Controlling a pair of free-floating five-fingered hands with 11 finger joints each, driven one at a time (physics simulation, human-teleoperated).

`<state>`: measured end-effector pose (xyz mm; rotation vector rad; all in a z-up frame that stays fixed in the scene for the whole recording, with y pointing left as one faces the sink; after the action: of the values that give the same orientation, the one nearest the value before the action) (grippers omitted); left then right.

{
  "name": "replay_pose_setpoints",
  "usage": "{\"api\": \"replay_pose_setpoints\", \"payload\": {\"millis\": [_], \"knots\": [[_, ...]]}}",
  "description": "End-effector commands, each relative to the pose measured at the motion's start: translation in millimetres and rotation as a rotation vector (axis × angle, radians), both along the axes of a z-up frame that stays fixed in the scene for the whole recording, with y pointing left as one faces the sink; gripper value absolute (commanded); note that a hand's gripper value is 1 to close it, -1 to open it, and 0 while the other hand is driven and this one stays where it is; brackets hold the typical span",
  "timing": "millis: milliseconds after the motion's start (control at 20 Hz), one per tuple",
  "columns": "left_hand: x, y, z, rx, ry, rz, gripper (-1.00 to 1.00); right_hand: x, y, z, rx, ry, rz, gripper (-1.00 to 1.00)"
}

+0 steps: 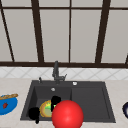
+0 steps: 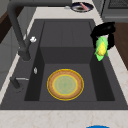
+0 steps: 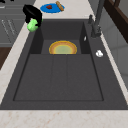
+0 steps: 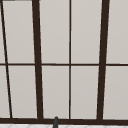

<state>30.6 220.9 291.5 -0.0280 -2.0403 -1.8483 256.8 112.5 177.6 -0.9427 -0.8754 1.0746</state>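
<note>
The corn cob (image 2: 101,49) — yellow kernels in green husk — is hanging in the curled grasp of the right hand (image 2: 103,31), above the sink's (image 2: 67,40) front rim beside the basin. Down in that basin a round plate (image 2: 65,84), orange-rimmed with a pale green centre, is lying flat and bare. The left hand (image 1: 34,113) is hovering at the sink's front left corner — whether it is clenched or relaxed, I cannot tell. A big red ball (image 1: 67,115) is covering part of the plate.
</note>
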Motion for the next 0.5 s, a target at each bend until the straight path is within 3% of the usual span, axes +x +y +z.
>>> {"api": "replay_pose_setpoints", "payload": {"millis": [0,450], "knots": [[0.0,0.0,0.0,0.000,0.000,0.000,0.00,15.1,0.0,-29.7,-0.043,0.000,0.101,1.00],[0.0,0.0,0.0,0.000,0.000,0.000,0.00,68.7,1.7,-90.3,-0.038,0.029,0.107,1.00]]}}
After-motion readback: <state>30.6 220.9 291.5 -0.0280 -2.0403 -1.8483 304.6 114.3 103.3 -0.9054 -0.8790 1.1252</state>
